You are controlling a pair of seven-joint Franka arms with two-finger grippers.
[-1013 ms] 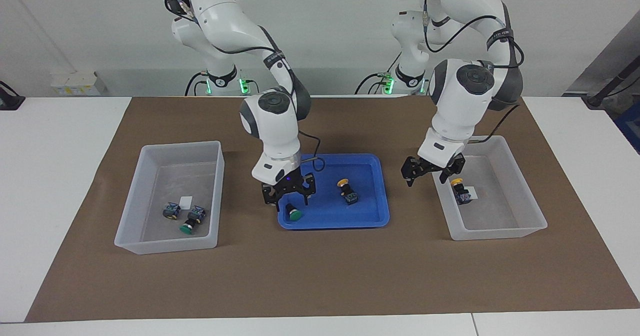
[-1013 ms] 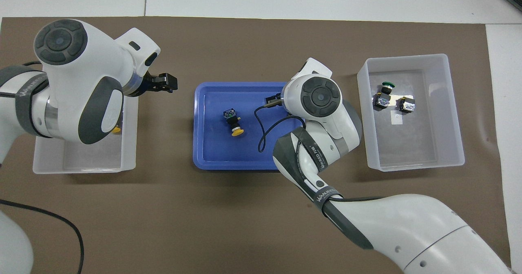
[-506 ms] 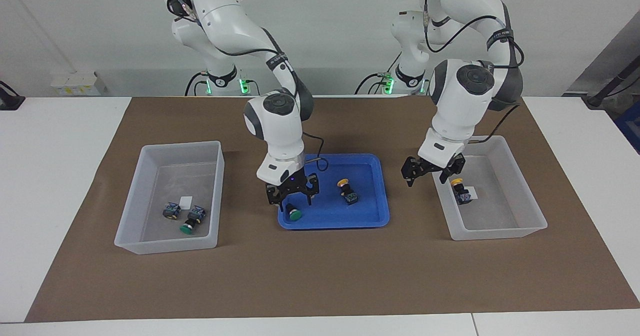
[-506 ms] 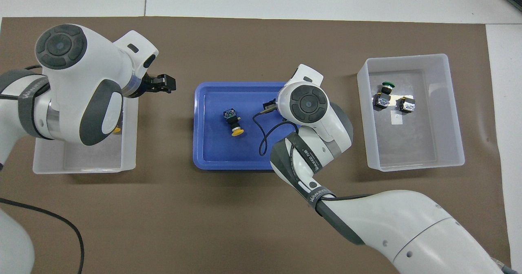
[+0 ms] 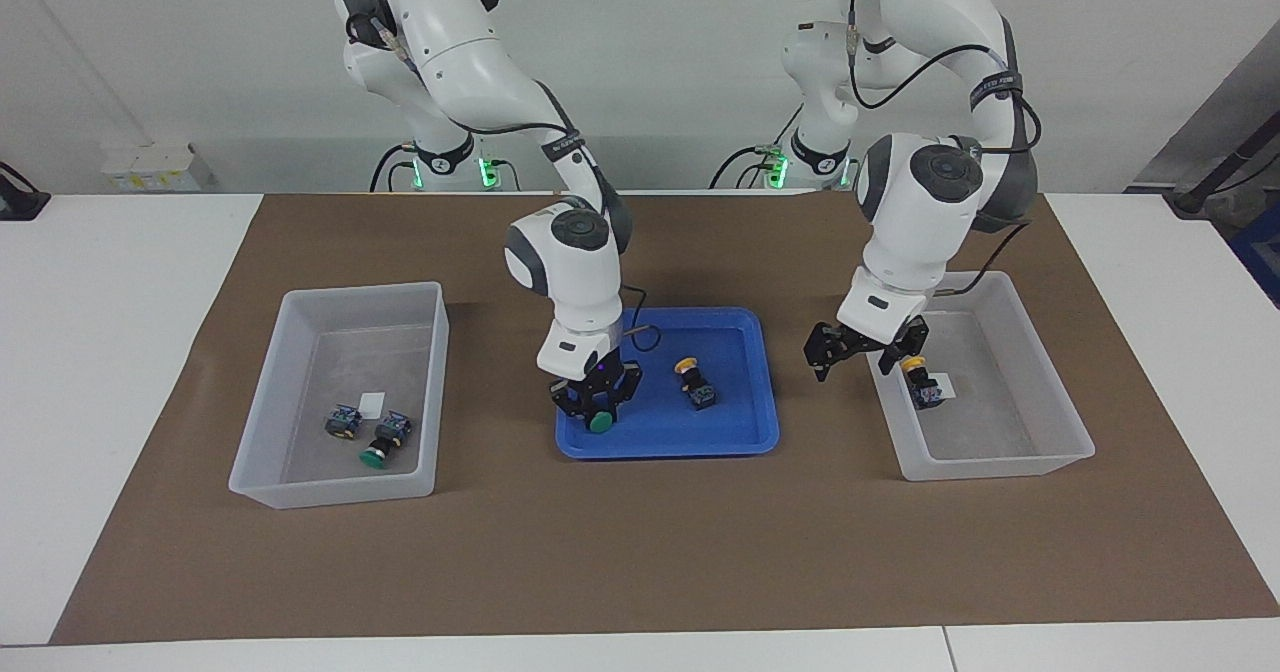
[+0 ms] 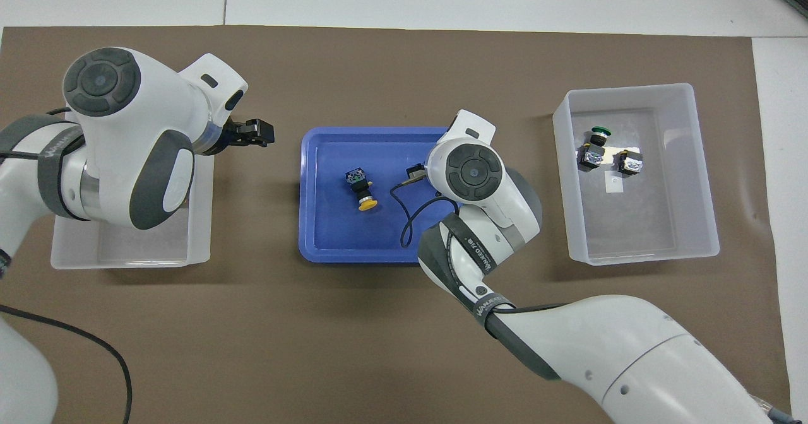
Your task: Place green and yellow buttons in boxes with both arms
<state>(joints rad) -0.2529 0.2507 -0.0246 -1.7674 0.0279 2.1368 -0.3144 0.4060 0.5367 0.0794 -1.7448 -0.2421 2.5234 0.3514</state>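
1. The right hand (image 5: pixel 598 402) is down inside the blue tray (image 5: pixel 740 440), its fingers closed in on a green button (image 5: pixel 600 420) at the corner of the tray farther from the robots, toward the right arm's end. The green cap shows just below the fingertips.
2. The right arm comes down steeply from its base, wrist nearly vertical over the tray; in the overhead view its wrist (image 6: pixel 470 171) hides the hand and the button.
3. The left hand (image 5: pixel 862 345) hangs spread and holding nothing, over the wall of the box (image 5: pixel 1040 462) at the left arm's end of the worktop, on the side toward the tray. In the overhead view its black fingers (image 6: pixel 255 130) stick out over the brown mat (image 6: pixel 379 335).
4. The left arm is bent at the elbow, forearm tilted toward the tray.
5. A yellow button (image 5: pixel 695 380) lies on its side in the tray, near the middle.
6. Another yellow button (image 5: pixel 920 380) lies in the left arm's box, beside its white sticker.
7. The other box (image 5: pixel 300 492), at the right arm's end, holds a second green button (image 5: pixel 380 444) and another switch (image 5: pixel 342 420) whose cap colour I cannot tell.
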